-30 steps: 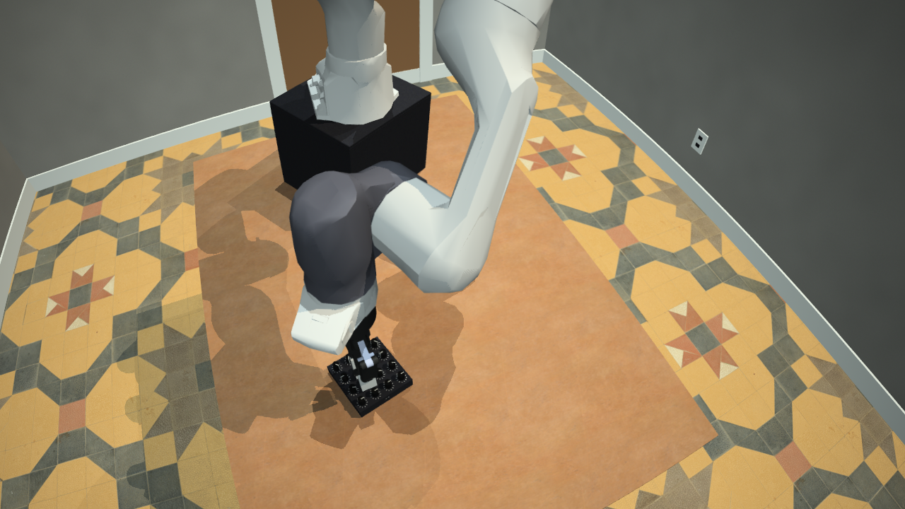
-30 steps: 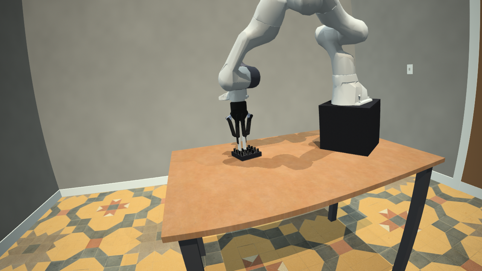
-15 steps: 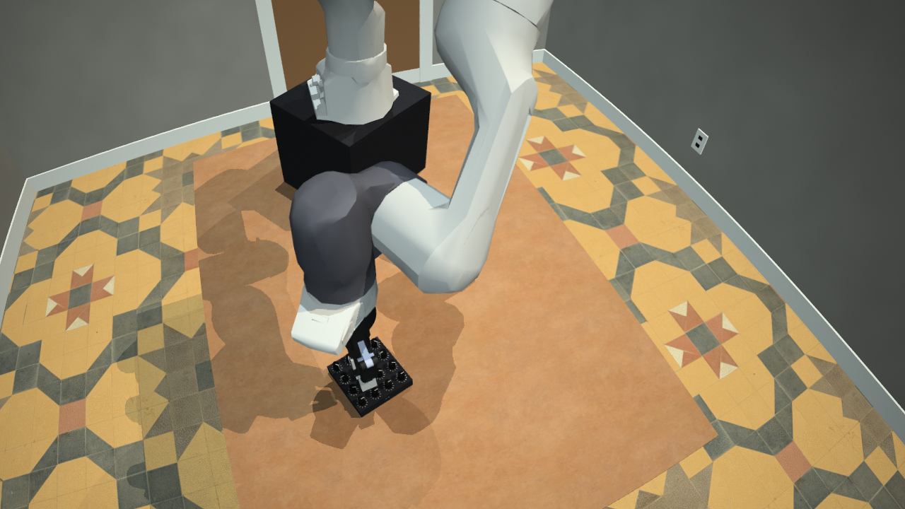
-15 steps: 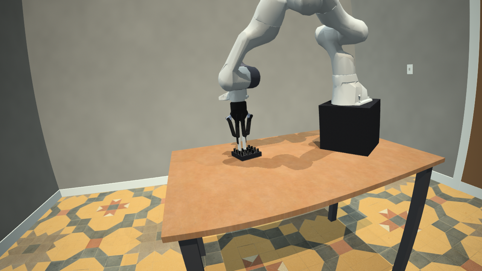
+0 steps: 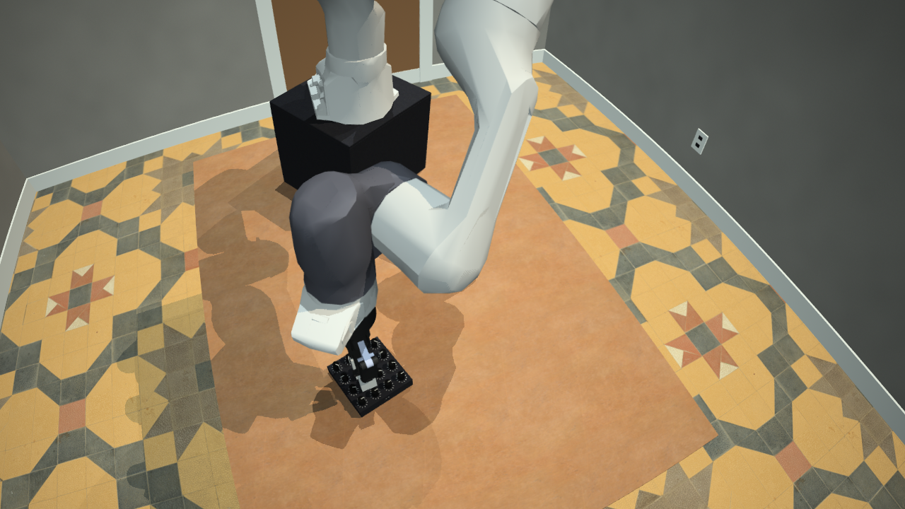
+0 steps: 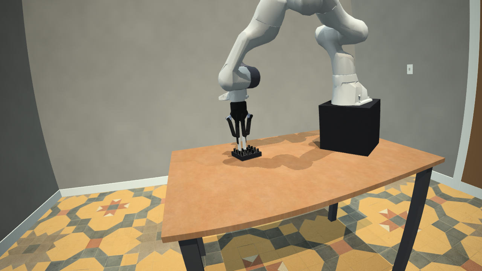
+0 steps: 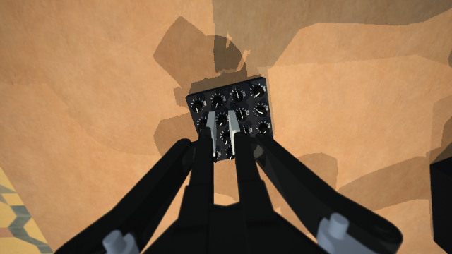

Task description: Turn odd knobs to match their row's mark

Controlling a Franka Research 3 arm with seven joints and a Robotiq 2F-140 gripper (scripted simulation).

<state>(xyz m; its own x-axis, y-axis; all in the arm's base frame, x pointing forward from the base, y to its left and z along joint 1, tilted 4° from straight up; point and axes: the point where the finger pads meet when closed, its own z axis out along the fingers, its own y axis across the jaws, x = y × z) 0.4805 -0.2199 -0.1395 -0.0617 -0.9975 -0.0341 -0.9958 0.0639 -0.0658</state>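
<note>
On the table (image 5: 556,379) (image 6: 286,188) (image 7: 106,106), toward one end: one knob box (image 5: 362,411) (image 6: 250,157) (image 7: 229,105), black, upright, names toward the arm's mount, which puts row A on the far side. Gripper (image 5: 367,382) (image 6: 241,148) (image 7: 222,121), one: fingers narrow but apart, pointing down over the box, apparently holding nothing; whether the tips touch a knob cannot be told. Knob B3 (image 7: 222,120), one: seen between the fingers in the wrist view, its line slanted away from those of knob B4 (image 7: 217,101) and knob B2 (image 7: 226,137), so probably an odd one not yet put right, and likely the knob in hand. Knob D3 (image 7: 260,111), one: line seemingly at odds with knob D4 (image 7: 258,92) and knob D2 (image 7: 263,128); probably also outstanding. Knobs C4 (image 7: 237,95) and C3 (image 7: 241,114), two: lines much alike, no work evident there. Row A: knob A4 (image 7: 198,107) legible, the rest hidden or partly so; verdict withheld. Knobs already corrected, if any: not determinable. Remaining, by judgement: close on B3, turn it to its row's mark, release, then attend to D3, leaving neighbours unbrushed.
</note>
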